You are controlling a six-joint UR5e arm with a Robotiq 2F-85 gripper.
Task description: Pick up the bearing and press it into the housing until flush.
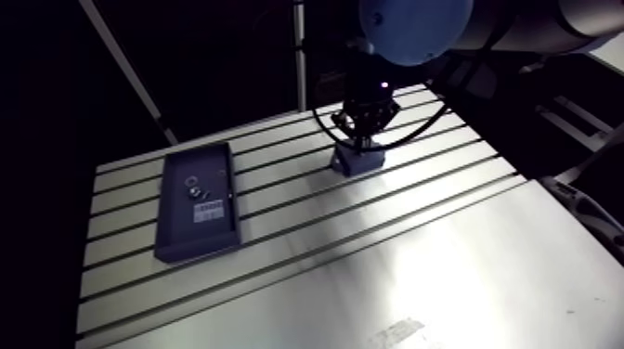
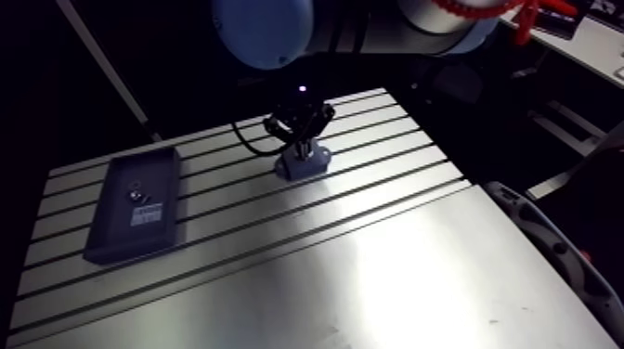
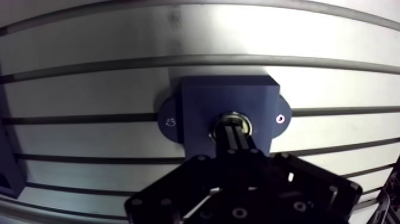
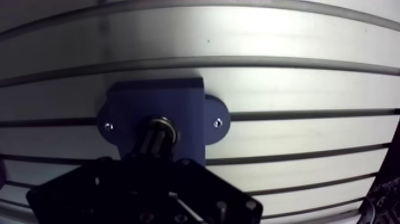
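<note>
Steel bearing (image 3: 239, 117) in dark-blue housing (image 3: 199, 101)

Dark-blue housing (image 3: 199, 98), silver table (image 3: 238, 36) with dark slots.

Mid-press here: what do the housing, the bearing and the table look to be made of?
Housing: matte dark blue, dull with no glare, with rounded ears; probably plastic, though painted metal is possible. Bearing: a bright silvery ring that glints, so likely steel. Table: light grey metal with long slots and broad glare, likely aluminium.
</note>
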